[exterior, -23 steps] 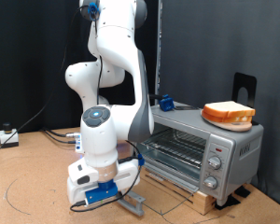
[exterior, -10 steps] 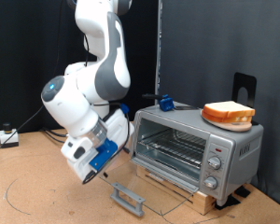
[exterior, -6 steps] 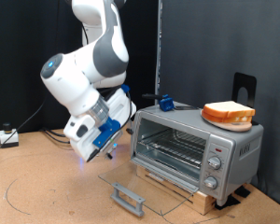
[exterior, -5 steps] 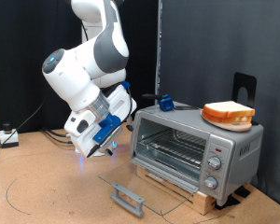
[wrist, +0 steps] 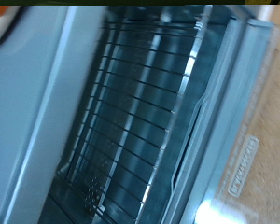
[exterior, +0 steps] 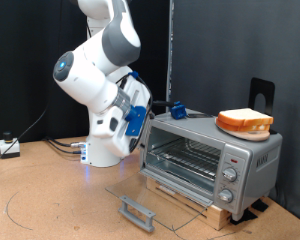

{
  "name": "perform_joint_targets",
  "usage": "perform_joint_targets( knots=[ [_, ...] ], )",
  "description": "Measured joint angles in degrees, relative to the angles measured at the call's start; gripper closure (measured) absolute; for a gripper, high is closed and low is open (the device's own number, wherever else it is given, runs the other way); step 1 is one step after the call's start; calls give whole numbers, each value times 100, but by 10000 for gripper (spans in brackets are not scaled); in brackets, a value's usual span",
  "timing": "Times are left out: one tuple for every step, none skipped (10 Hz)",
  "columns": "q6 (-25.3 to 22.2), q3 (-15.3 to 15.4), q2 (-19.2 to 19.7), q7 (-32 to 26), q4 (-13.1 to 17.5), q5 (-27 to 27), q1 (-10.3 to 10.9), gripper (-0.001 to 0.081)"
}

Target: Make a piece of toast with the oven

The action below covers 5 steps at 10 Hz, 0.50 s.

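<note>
While the oven [exterior: 205,157] gapes open, door [exterior: 155,195] flat on the worktop [exterior: 40,200], and the bread slice [exterior: 244,121] sits on its roof at 2 o'clock, the raised pincer [exterior: 140,118] (can't tell its state) risks clipping the frame.

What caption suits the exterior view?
Oven door lies open, bread slice on top, arm's gripper raised beside it.
</note>
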Motion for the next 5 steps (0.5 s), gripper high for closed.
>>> perform_joint_targets(
  knots=[
    [-10, 70, -170, -421, -52, -16, 31, -1],
    [43, 159, -363, -823, -116, -189, 67, -1],
    [296, 292, -585, -1125, -212, -432, 101, -1],
    [692, 459, -843, -1291, -354, -562, 133, -1],
    [1078, 571, -1171, -1418, -623, -674, 144, -1]
  ],
)
